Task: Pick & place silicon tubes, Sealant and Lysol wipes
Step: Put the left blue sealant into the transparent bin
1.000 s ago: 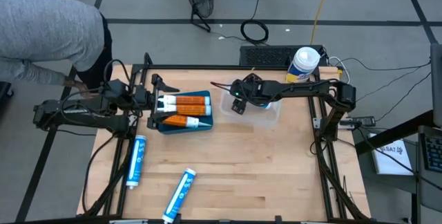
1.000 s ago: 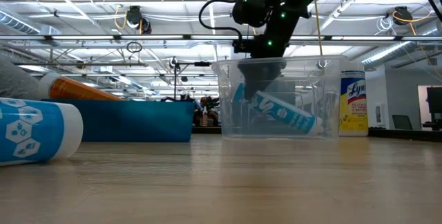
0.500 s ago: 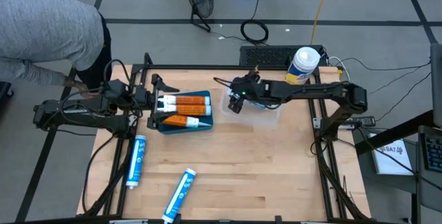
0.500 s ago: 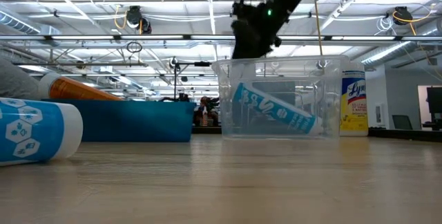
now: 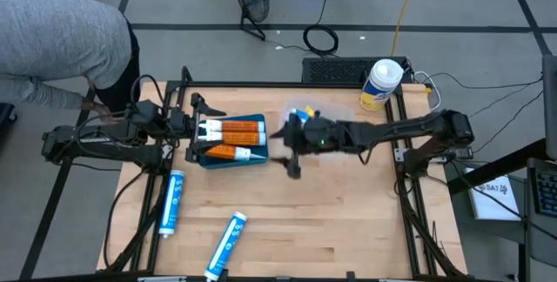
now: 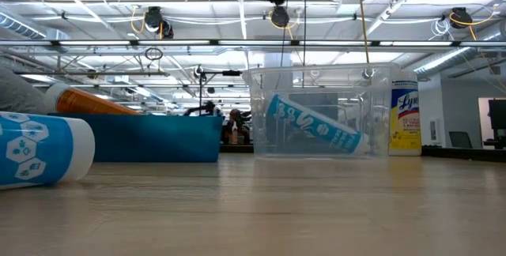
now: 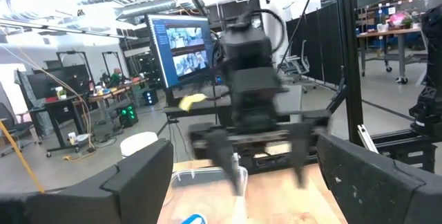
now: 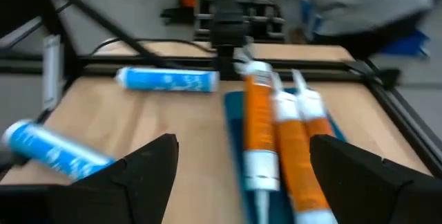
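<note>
My right claw hangs empty, fingers wide; nearest blue tube lies down-table leftward, long axis diagonal; left claw open.

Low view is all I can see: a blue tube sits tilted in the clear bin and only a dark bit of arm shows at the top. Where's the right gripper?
Observer: The right gripper hangs over bare wood beside the blue tray, fingers open and empty.
Operator: How many blue tubes are outside the bin?
Observer: Two blue tubes, one near the left edge and one near the front.
Operator: And the left arm?
Observer: The left gripper waits open at the tray's far end, where three orange tubes lie.
</note>
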Controlling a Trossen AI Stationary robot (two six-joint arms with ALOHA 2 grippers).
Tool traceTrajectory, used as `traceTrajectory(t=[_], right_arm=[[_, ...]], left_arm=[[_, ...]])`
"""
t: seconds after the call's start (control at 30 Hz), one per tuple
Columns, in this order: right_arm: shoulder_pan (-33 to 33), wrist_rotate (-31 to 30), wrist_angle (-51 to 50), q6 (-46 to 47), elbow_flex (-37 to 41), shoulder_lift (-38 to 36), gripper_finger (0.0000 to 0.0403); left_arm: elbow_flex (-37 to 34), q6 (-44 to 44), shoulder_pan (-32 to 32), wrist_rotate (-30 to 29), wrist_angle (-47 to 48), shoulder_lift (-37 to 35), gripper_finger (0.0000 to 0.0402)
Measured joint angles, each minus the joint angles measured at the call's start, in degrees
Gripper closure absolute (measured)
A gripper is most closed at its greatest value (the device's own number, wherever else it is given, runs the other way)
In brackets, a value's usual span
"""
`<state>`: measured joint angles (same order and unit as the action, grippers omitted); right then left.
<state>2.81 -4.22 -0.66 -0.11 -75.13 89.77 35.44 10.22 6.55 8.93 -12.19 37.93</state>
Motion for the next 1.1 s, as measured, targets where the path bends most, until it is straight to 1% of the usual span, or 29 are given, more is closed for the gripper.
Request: traceTrajectory(t=[0.17, 0.43, 0.57, 0.97, 1.03, 1.1], right_arm=[[4.5, -0.1, 0.5, -5.0, 0.0, 1.3, 0.0100], [10.0, -0.2, 0.6, -5.2, 0.1, 2.0, 0.0100], [11.7, -0.3, 0.4, -5.1, 0.1, 2.1, 0.0100], [12.3, -0.4, 0.1, -2.8, 0.1, 2.0, 0.0100], [12.3, -0.4, -0.5, -3.5, 0.1, 2.0, 0.0100], [12.3, -0.4, -1.8, -3.7, 0.1, 2.0, 0.0100]], left_arm=[[0.0, 0.0, 0.0, 0.0, 0.0, 0.0, 0.0052], [0.0, 0.0, 0.0, 0.0, 0.0, 0.0, 0.0052], [0.0, 0.0, 0.0, 0.0, 0.0, 0.0, 0.0052], [0.0, -0.1, 0.0, 0.0, 0.0, 0.0, 0.0052], [0.0, -2.1, 0.0, 0.0, -0.4, 0.0, 0.0052], [0.0, -6.5, 0.0, 0.9, 0.1, 0.0, 0.0052]])
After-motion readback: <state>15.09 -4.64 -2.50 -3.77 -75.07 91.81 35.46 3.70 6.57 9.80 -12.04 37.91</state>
